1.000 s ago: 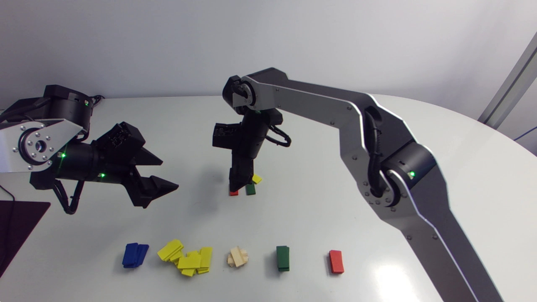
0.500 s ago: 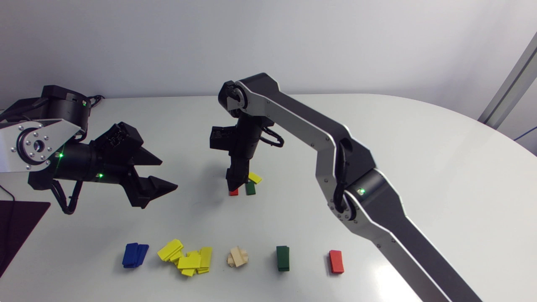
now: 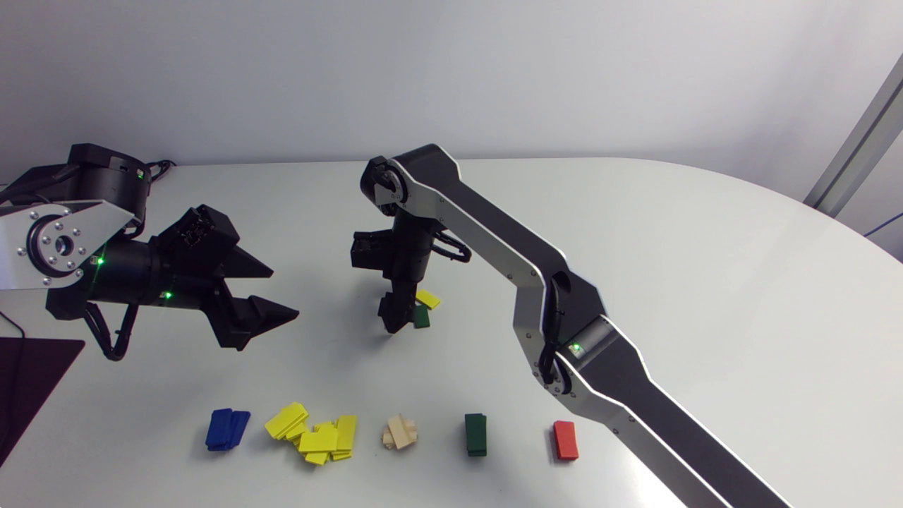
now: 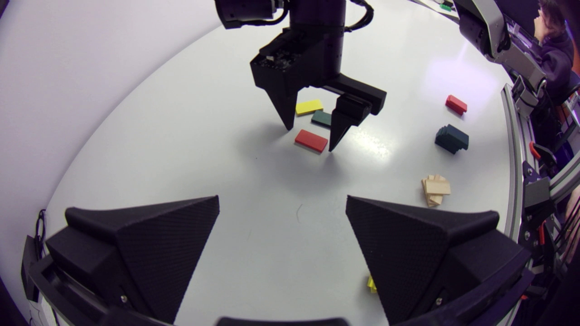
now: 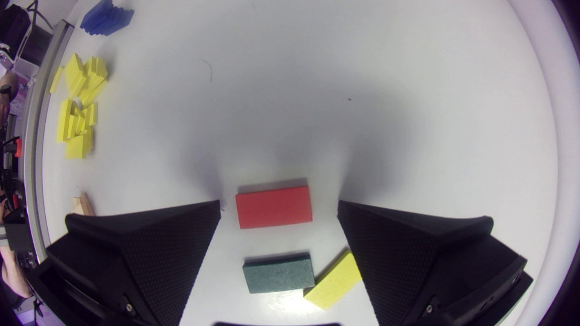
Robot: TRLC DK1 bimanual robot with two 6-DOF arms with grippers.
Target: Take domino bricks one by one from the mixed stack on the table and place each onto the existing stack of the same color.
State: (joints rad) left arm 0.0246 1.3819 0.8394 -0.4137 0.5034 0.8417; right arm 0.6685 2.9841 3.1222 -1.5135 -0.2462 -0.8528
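Head view: right arm (image 3: 494,233) reaches past mid-table (image 3: 705,247), its jaws pointing down over the mixed bricks. Only the green brick (image 3: 421,317) and yellow brick (image 3: 427,299) show there; the red one is hidden behind the jaws.

Right wrist view shows the red brick (image 5: 274,206) flat on the table between the right jaws. The jaws are wide apart with a gap on either side of the brick, so nothing is gripped. Green and yellow lie just behind it toward the wrist, corners touching.

Left wrist view confirms this: the fingertips are low and straddle the red brick; contact with the table is unclear.

Left arm (image 3: 141,271) hangs above the table's left side, jaws spread, holding nothing.

Sorted row near the front edge:
- blue stack (image 3: 227,429)
- yellow pile (image 3: 314,432), sprawled
- wooden stack (image 3: 401,432)
- green stack (image 3: 475,434)
- red stack (image 3: 565,439)
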